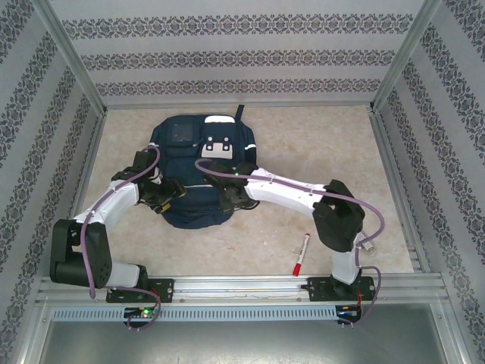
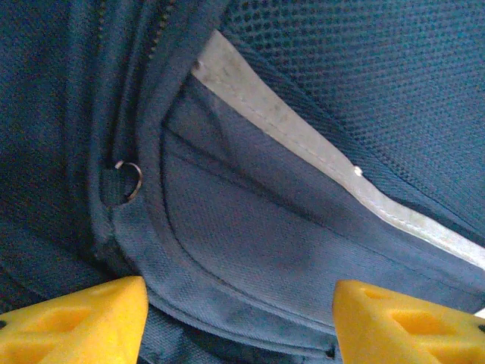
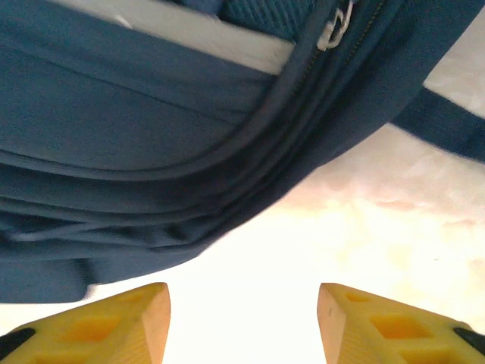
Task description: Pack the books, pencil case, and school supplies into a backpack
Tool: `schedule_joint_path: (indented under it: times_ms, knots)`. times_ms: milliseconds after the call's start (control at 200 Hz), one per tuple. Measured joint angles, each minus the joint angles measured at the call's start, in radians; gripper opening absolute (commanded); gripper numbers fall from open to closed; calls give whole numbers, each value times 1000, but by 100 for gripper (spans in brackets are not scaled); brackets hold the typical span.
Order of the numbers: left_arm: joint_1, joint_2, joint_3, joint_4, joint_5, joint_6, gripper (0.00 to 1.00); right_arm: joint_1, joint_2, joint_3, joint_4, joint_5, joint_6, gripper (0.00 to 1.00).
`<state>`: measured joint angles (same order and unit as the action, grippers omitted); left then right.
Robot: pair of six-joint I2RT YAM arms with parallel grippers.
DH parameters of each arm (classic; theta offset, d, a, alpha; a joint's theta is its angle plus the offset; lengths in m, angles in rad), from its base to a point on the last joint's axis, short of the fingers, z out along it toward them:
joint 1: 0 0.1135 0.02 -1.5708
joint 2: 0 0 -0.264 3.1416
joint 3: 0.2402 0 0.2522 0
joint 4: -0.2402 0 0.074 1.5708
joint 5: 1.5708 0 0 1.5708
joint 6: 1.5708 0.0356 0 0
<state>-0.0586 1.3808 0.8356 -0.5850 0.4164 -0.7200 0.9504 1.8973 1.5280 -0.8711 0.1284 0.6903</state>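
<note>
The navy backpack (image 1: 198,163) lies flat on the left half of the table, white patches facing up. My left gripper (image 1: 162,196) hovers over its near-left part, open. In the left wrist view the yellow fingers (image 2: 83,315) stand wide apart over the backpack's (image 2: 265,227) curved pocket seam, gripping nothing. My right gripper (image 1: 227,199) sits at the near-right edge, open. Its wrist view shows the gripper (image 3: 242,303) above bare table with the backpack (image 3: 151,152) just beyond. The red-capped white marker (image 1: 301,254) lies on the table near the right arm's base. The books and pencil case are hidden.
Patterned walls enclose the table on three sides. An aluminium rail (image 1: 242,287) carrying both arm bases runs along the near edge. Bare tabletop (image 1: 326,144) stretches to the right of the backpack. A metal zipper ring (image 2: 127,180) and a zipper pull (image 3: 333,30) show on the bag.
</note>
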Motion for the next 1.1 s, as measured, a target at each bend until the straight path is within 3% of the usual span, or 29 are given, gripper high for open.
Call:
schedule_joint_path:
  times_ms: [275,400,505,864,1099]
  knots:
    - [-32,-18,75,-57,54,6,63,-39,-53,-62,121,-119,454,54]
    - [-33,-28,124,-85,47,18,63,-4,-48,-111,185,-180,697,50]
    - [-33,-49,131,-92,47,20,63,22,-28,-105,240,-210,810,46]
    - [-33,-89,64,-92,47,4,62,27,69,-45,273,-186,894,22]
    - [-33,-130,58,-92,31,5,62,30,124,-6,270,-176,882,21]
